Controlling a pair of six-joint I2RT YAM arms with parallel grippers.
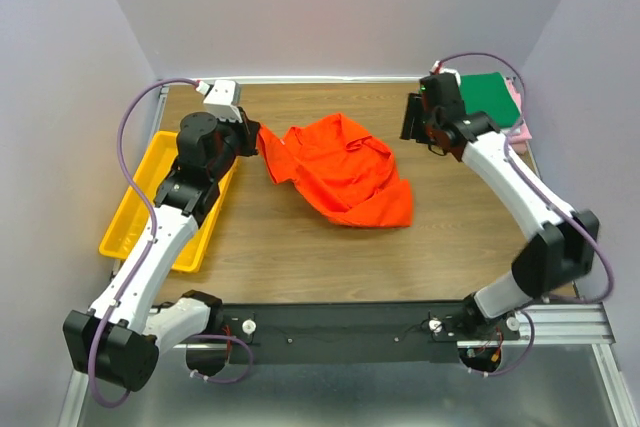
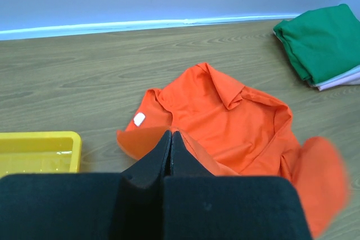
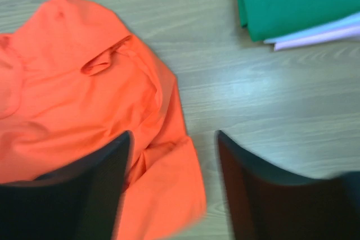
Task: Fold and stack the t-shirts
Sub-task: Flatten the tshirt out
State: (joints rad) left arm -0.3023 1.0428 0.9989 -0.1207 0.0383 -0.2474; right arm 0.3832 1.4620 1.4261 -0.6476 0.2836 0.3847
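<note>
Top external: the crumpled orange t-shirt (image 1: 345, 172) lies mid-way across the table (image 1: 300, 257), and a folded green t-shirt (image 1: 490, 97) sits at the far right corner. Left wrist: the left gripper (image 2: 170, 139) is clenched, apparently pinching the orange t-shirt's edge. Right wrist: the right gripper (image 3: 173, 139) hangs spread above that garment's edge.

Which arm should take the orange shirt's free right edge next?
Right. The right hand hangs open near the right edge of the crumpled bright orange cloth t-shirt; the left hand is shut on its left corner.
</note>
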